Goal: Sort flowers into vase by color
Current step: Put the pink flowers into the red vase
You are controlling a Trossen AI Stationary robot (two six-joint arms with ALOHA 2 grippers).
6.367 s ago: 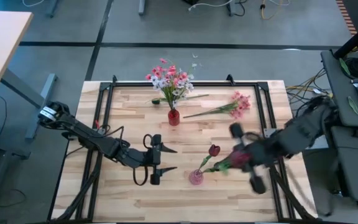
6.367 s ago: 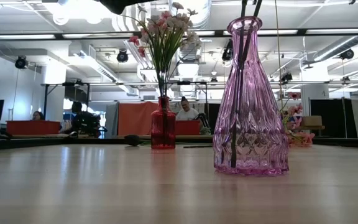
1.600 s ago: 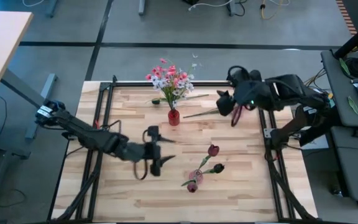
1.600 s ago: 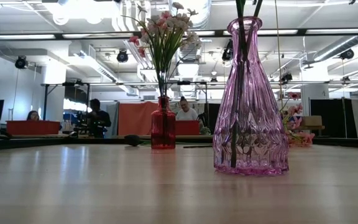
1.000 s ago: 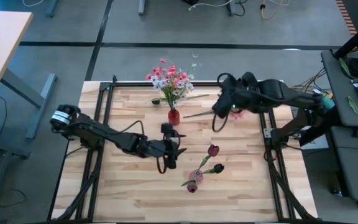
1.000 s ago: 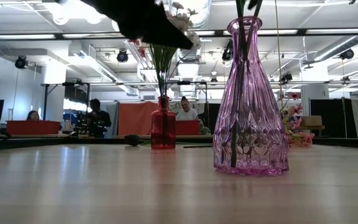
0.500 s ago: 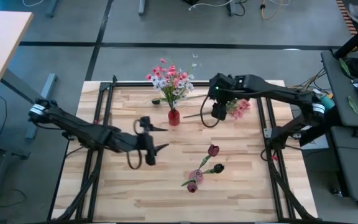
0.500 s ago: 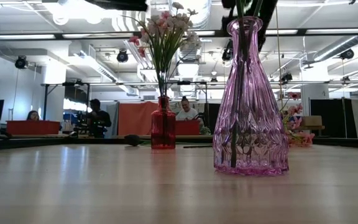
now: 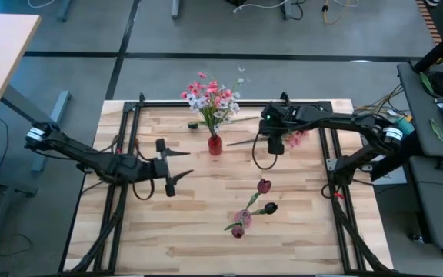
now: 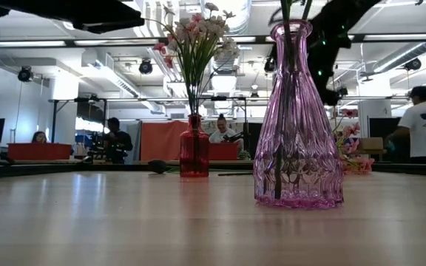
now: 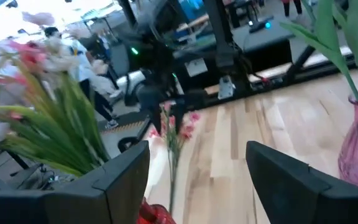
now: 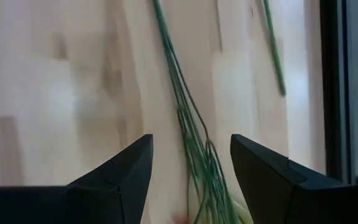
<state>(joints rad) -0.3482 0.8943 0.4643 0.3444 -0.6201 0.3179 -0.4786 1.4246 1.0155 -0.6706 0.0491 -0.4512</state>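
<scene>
Overhead, you see your right gripper hovering open over the loose pink flowers, its fingers spread above the green stems, with the blossoms just to its outer side. Your left gripper waits with its fingers spread wide and empty, well apart from those flowers; the red vase, with its bunch of pink and white blossoms, stands just beyond it and a little inward. Nearer the table's front, away from both grippers, the pink vase holds the dark red buds, leaning out in different ways. From table height, you look past the pink vase close up, stems inside it, with the red vase farther back and people in the room behind. Through your left wrist camera, the two dark fingers stand far apart; between them, farther off, the pink flowers lie on the wooden table. Through your right wrist camera, the fingers are spread with a bundle of thin green stems lying on the wood between them, untouched.
</scene>
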